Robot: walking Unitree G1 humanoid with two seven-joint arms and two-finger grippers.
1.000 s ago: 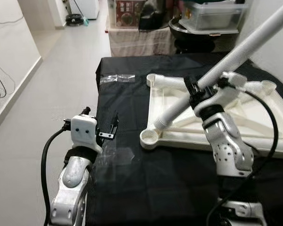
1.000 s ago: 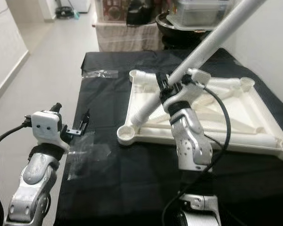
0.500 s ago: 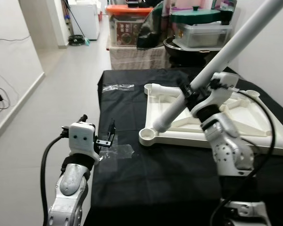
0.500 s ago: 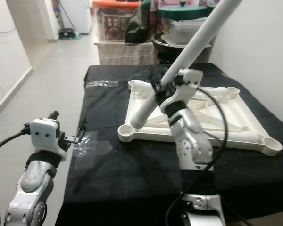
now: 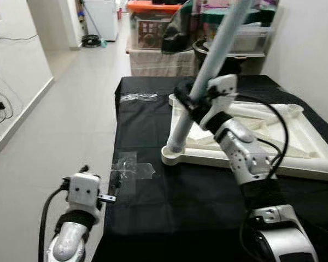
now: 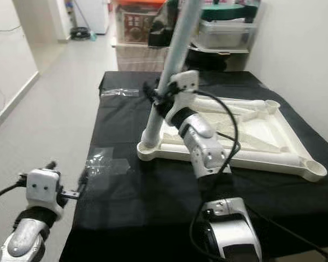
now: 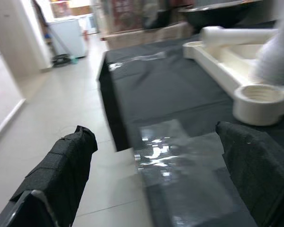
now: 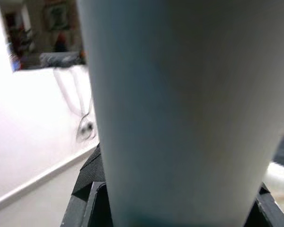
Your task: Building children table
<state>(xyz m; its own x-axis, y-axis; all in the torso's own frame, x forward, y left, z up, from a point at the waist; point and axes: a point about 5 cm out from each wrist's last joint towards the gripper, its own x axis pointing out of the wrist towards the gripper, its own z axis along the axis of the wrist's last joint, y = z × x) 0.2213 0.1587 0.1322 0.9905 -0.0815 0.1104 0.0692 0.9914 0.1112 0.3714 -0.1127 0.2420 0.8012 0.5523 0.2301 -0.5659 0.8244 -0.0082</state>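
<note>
The upturned white tabletop (image 5: 295,136) lies toward 2 o'clock on the black surface (image 5: 169,218), bare cloth around it. The right claw (image 5: 192,98) grips the white leg (image 5: 208,71), its foot at the near-left corner socket (image 5: 175,154); the leg's top is cut off. Clear plastic sheets (image 5: 132,169) lie at 10 o'clock. The left claw (image 7: 151,156) hangs open off the surface's left edge, over open floor (image 5: 60,109).

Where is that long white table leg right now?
The white table leg is gripped by the right tool, its lower end at the near-left corner socket of the upside-down tabletop.
</note>
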